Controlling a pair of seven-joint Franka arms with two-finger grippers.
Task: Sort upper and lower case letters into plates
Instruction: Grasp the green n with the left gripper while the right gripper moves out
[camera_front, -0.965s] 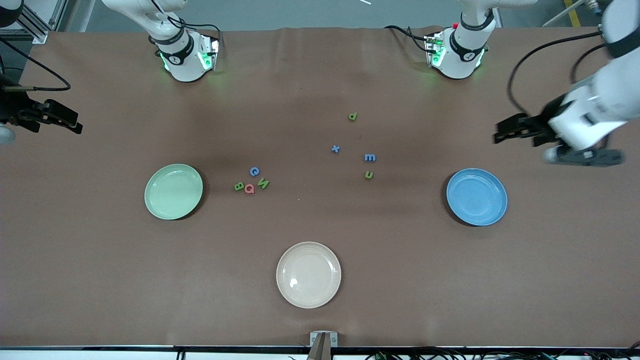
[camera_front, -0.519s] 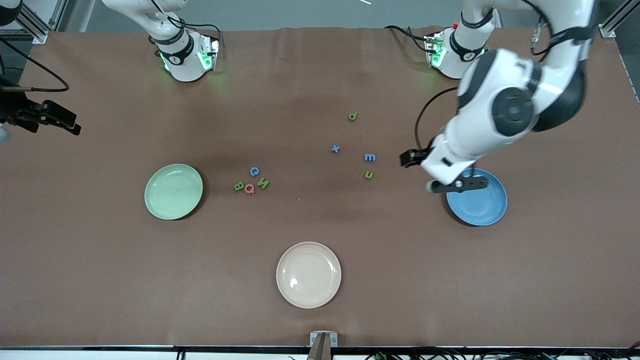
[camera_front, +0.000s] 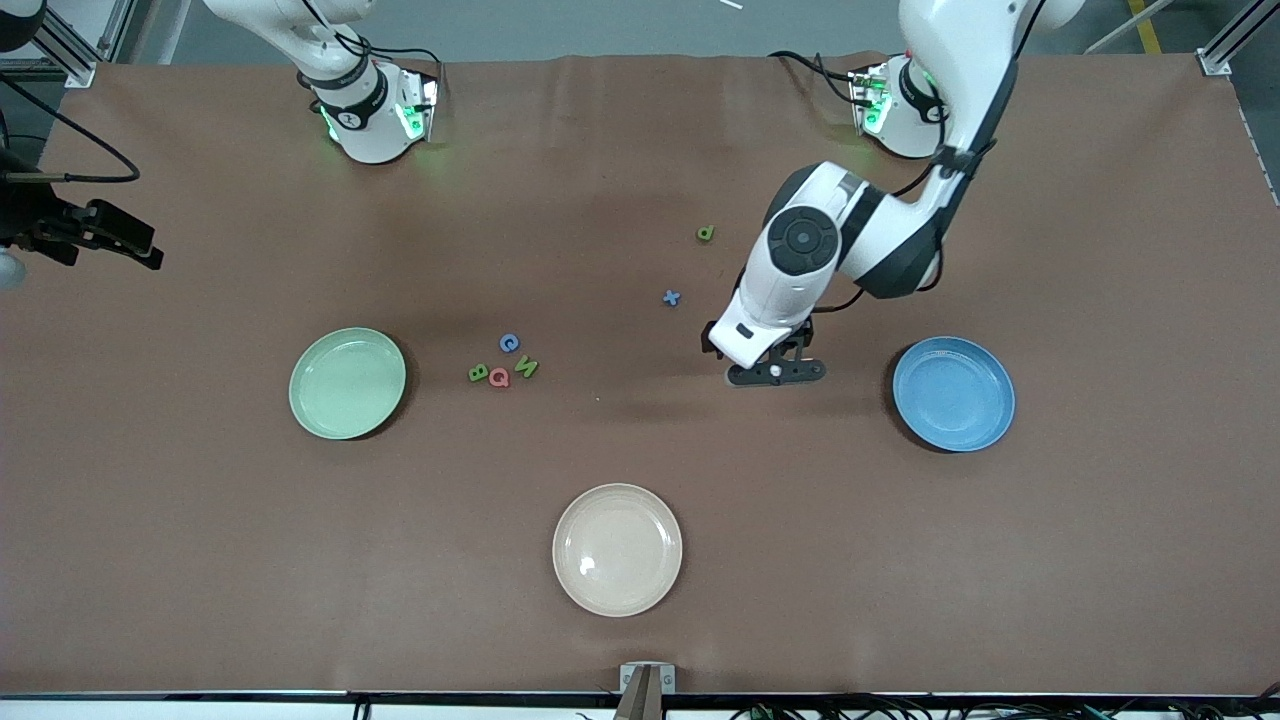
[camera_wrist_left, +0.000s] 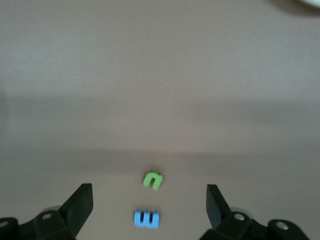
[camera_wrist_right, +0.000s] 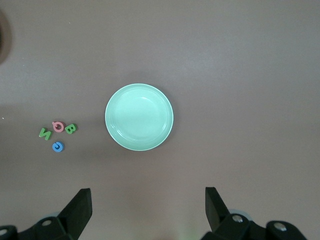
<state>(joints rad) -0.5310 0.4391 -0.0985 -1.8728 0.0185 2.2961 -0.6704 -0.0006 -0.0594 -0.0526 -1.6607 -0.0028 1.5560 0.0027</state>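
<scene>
The mint green plate (camera_front: 347, 383) and the blue plate (camera_front: 953, 393) are both empty. Capitals C (camera_front: 509, 343), B (camera_front: 478, 374), Q (camera_front: 499, 377) and N (camera_front: 526, 368) lie beside the mint plate. A green d (camera_front: 705, 233) and a blue x (camera_front: 671, 298) lie mid-table. My left gripper (camera_front: 765, 350) hangs open over a green n (camera_wrist_left: 153, 180) and a blue m (camera_wrist_left: 147, 219); the arm hides both in the front view. My right gripper (camera_front: 130, 240) waits open, high at the right arm's end, and its wrist view shows the mint plate (camera_wrist_right: 139, 117).
An empty cream-beige plate (camera_front: 617, 549) sits nearest the front camera, mid-table. The two arm bases (camera_front: 372, 115) (camera_front: 905, 110) stand along the table's edge farthest from the camera. Brown table surface surrounds everything.
My left arm swung in from the left arm's end of the table, passed over the blue plate and now hangs over the m and n. The right arm barely moved.
</scene>
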